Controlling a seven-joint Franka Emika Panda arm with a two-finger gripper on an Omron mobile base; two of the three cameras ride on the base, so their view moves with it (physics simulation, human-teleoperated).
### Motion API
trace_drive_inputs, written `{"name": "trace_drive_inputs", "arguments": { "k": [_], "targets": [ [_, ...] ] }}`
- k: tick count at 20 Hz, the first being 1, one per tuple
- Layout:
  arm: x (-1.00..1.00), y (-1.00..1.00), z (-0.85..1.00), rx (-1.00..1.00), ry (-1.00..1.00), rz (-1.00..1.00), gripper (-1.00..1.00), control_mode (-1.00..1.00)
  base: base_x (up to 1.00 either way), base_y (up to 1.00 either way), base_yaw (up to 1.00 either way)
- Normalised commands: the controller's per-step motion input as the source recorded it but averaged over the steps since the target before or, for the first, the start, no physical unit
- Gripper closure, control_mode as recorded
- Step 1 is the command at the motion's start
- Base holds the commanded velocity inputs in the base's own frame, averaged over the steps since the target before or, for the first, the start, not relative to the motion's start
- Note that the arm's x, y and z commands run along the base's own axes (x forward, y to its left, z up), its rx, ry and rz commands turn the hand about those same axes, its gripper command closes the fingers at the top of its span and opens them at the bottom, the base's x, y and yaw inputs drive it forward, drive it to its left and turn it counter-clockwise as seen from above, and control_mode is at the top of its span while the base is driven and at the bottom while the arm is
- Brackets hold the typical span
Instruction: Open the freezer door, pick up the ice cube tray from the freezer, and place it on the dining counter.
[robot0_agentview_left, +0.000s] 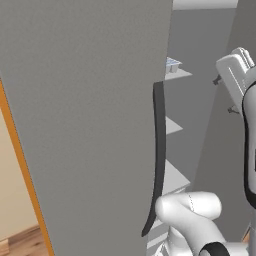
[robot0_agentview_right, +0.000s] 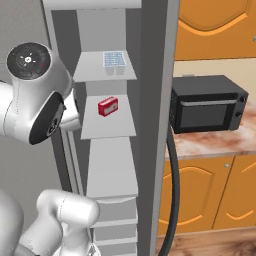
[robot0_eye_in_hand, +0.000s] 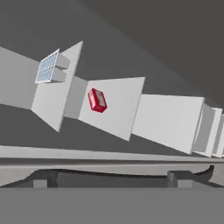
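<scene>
Closest to the left base camera, the freezer door (robot0_agentview_left: 85, 125): swung out, its free edge carrying the long dark handle (robot0_agentview_left: 158, 160), which curves down beside the arm's white elbow. Past that edge, a narrow opening into the freezer (robot0_agentview_right: 107, 150), with stacked pale shelves running down between grey side walls. From the right base view, open column clear to see, bounded on the right by the grey door edge, with the same dark handle (robot0_agentview_right: 172, 195) hanging just beside it. Beyond that, a black microwave (robot0_agentview_right: 207, 102) on a marbled counter (robot0_agentview_right: 215, 142) over orange cabinets.

On the top shelf, toward its front edge, the ice cube tray (robot0_agentview_right: 114, 59), lying flat, free room around it on the shelf. One shelf lower, a small red box (robot0_agentview_right: 108, 106), well apart from the tray. Lower shelves bare.

Pincer (robot0_eye_in_hand: 112, 180) spread wide, finger tips (robot0_eye_in_hand: 40, 180) far apart at the bottom of the hand view, pinching nothing and touching nothing, pointed into the freezer with tray (robot0_eye_in_hand: 47, 68) and red box (robot0_eye_in_hand: 97, 100) ahead.
</scene>
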Motion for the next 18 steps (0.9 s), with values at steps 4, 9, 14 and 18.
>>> {"name": "trace_drive_inputs", "arguments": {
  "k": [4,9,14,18],
  "targets": [
    [0.16,0.00,0.00,0.10,-0.01,0.00,-1.00,-1.00,0.00,0.00,0.00],
    [0.43,0.00,0.00,0.08,-0.02,0.00,-1.00,-1.00,0.00,0.00,0.00],
    [0.45,0.00,0.00,0.08,-0.07,0.00,-1.00,-1.00,0.00,0.00,0.00],
    [0.33,-0.01,0.00,0.07,-0.05,0.00,-1.00,-1.00,0.00,0.00,0.00]
  ]
}}
